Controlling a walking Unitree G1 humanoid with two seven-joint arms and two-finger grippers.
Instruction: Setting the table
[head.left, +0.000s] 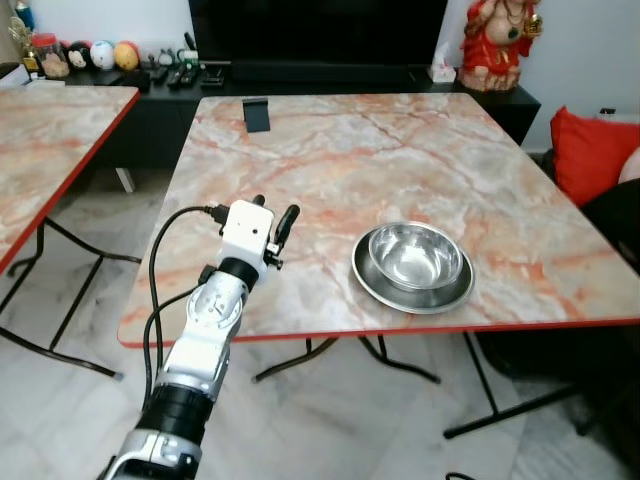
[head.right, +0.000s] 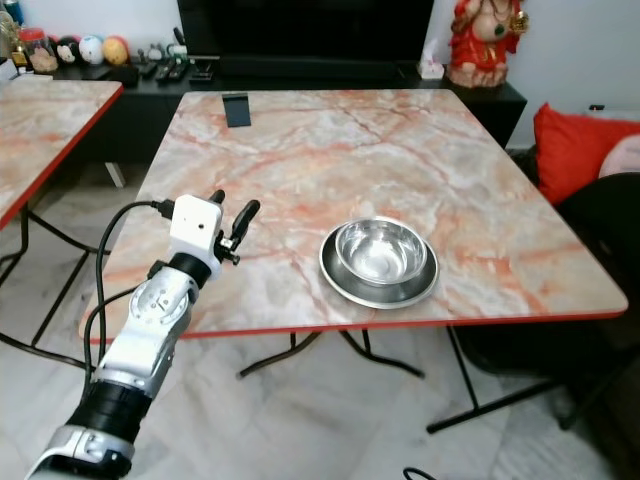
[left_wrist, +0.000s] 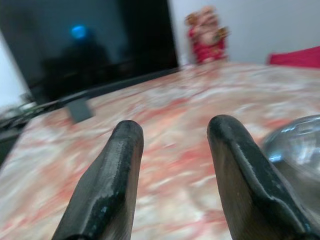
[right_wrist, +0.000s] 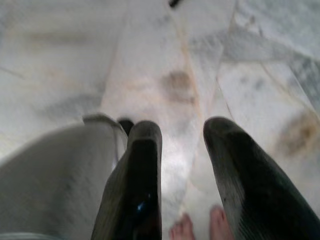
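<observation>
Room: living area w/ marble floor, dark TV unit (head.left: 320, 40) at back, red figurine (head.left: 497, 42) on its right end
Table: marble-pattern top w/ red edge (head.left: 400, 160); 2nd similar table (head.left: 50, 130) off to robot's left
Bowl: steel bowl (head.left: 416, 254) sits inside steel plate (head.left: 410, 288), near front edge, right of centre; reads as one place setting laid where a diner would sit
Small dark item: phone-like stand (head.left: 257, 115) at far side of table, well apart from bowl
Left gripper (head.left: 272, 216): over front-left of table, fingers (left_wrist: 117, 165) spread apart, nothing between them; bowl rim just beside one finger in wrist view, so prob lined up toward the dishes or just clear of them
Right gripper (right_wrist: 182, 150): hangs idle, points at floor, fingers parted, empty
Progress: 1 setting down, more likely to fetch
</observation>
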